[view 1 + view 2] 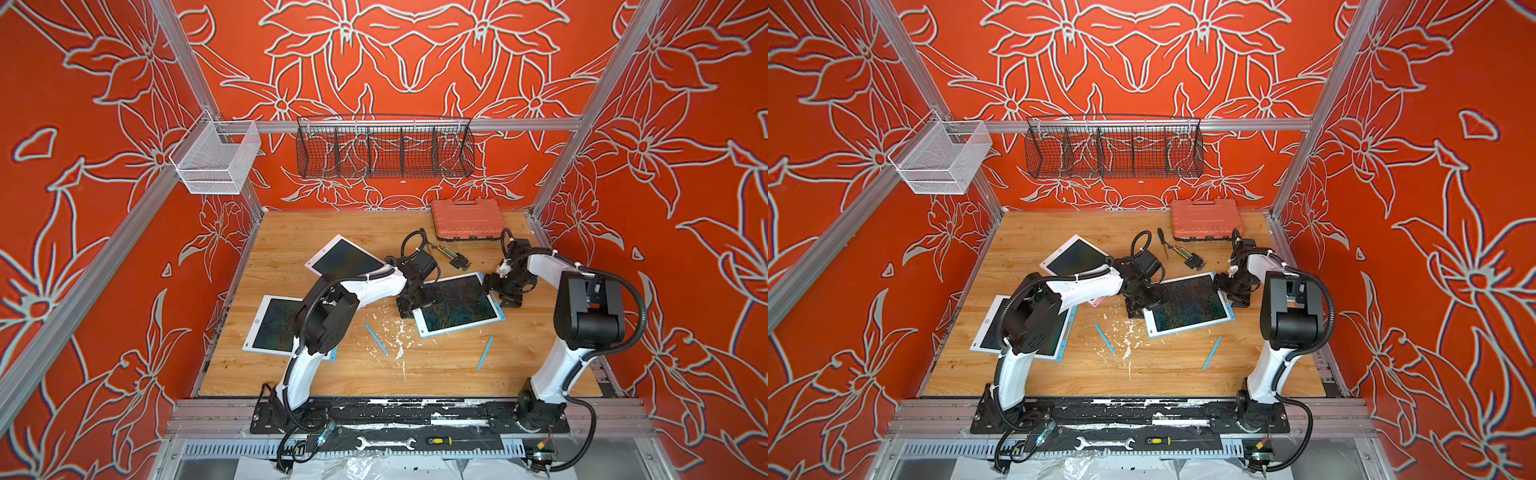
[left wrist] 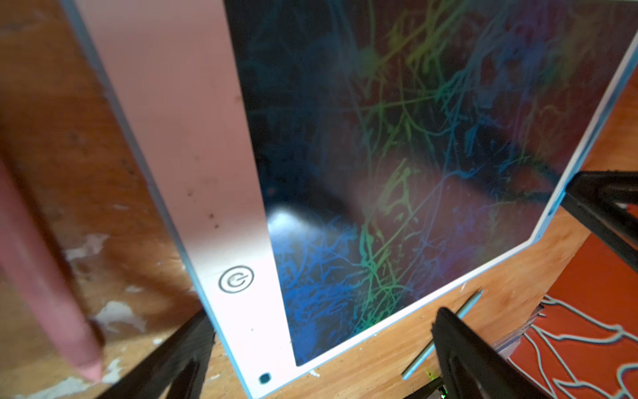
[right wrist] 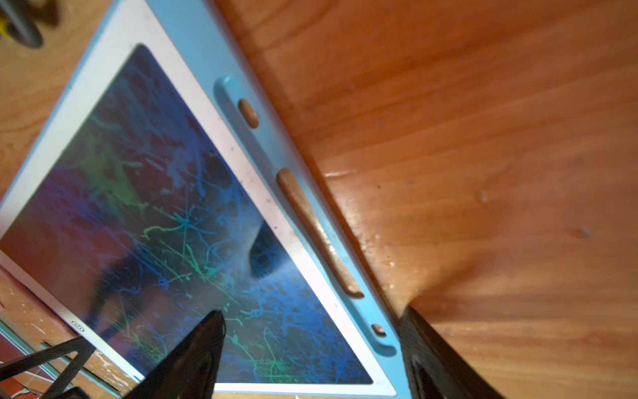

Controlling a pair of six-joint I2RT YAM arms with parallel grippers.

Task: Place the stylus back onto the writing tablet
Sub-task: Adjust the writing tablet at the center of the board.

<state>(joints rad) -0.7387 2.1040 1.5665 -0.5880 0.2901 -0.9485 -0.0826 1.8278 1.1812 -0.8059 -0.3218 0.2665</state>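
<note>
A blue-framed writing tablet (image 1: 459,305) (image 1: 1187,305) with a scribbled dark screen lies mid-table. My left gripper (image 1: 409,303) (image 2: 321,345) stands open, its jaws straddling the tablet's (image 2: 397,172) corner by the button. My right gripper (image 1: 500,291) (image 3: 314,312) is open over the opposite edge, one finger above the screen and one beside the frame. The stylus slot (image 3: 293,207) there holds nothing. Two blue styluses lie loose on the wood, one (image 1: 376,338) (image 1: 1104,339) left of the tablet and one (image 1: 485,352) (image 2: 445,331) in front of it. A pink stylus (image 2: 45,276) lies near the left gripper.
Two more tablets (image 1: 345,257) (image 1: 274,324) lie on the left side. An orange tool case (image 1: 467,218) and a hex key set (image 1: 453,257) sit at the back. White flakes (image 1: 395,336) are scattered mid-table. Wire baskets (image 1: 384,149) hang on the back rail.
</note>
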